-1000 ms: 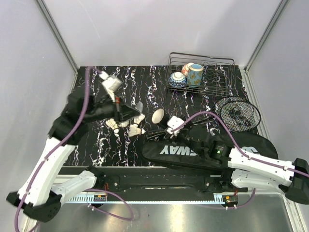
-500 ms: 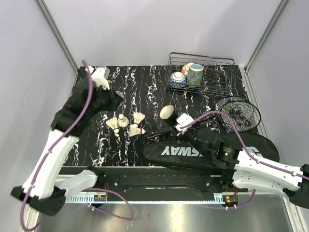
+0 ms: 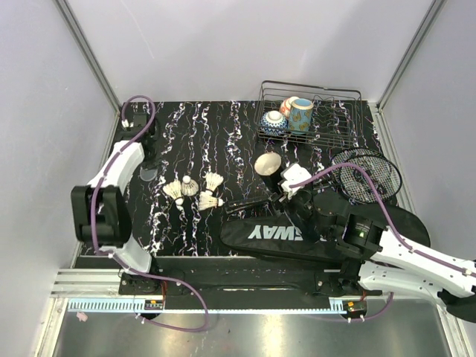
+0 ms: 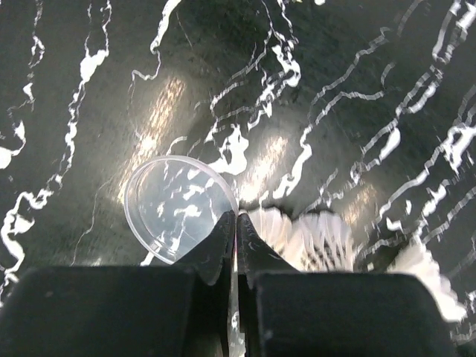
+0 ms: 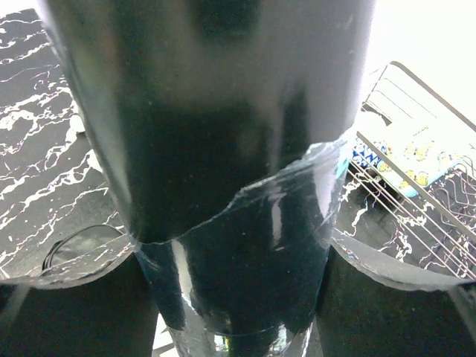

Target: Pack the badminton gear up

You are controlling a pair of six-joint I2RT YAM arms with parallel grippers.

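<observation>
Gripping the dark, glossy tube (image 5: 223, 111) just above the far edge of the bag (image 3: 253, 232), the right claw (image 5: 230, 297) tips its pale open mouth outward, ready for loading, I'd say. The left claw (image 4: 236, 230) is clenched on the rim of a clear lid (image 4: 175, 208), parked well left of the bag, and white feathered shuttlecocks (image 3: 195, 191) wait beside its left end.

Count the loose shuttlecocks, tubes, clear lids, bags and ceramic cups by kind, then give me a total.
Shuttlecocks: 4
Tube: 1
Clear lid: 1
Bag: 1
Cups: 3
Total: 10
</observation>
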